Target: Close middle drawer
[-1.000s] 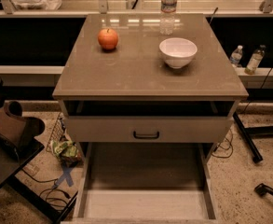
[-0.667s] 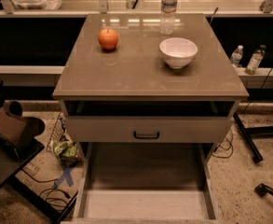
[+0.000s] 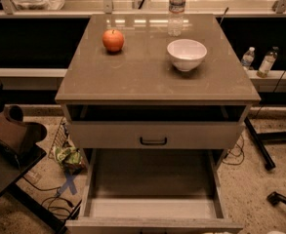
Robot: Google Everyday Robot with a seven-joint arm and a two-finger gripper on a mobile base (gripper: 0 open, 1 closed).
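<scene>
The middle drawer (image 3: 152,208) is pulled far out at the bottom of the view, toward the camera. It shows a pale plank-like floor, thin side walls and its front panel (image 3: 152,224) along the lower edge, and it looks empty. Above it is a drawer seen as a flat grey front with a black curved handle (image 3: 153,141); a dark open gap runs between that front and the cabinet top. The gripper is not in view in the camera view.
On the cabinet top (image 3: 152,77) stand a red apple (image 3: 113,40), a white bowl (image 3: 186,54) and a water bottle (image 3: 176,9). A brown object on a dark stand (image 3: 13,135) is at the left. Cables, a green bag (image 3: 67,156) and black stand legs (image 3: 259,143) lie on the floor.
</scene>
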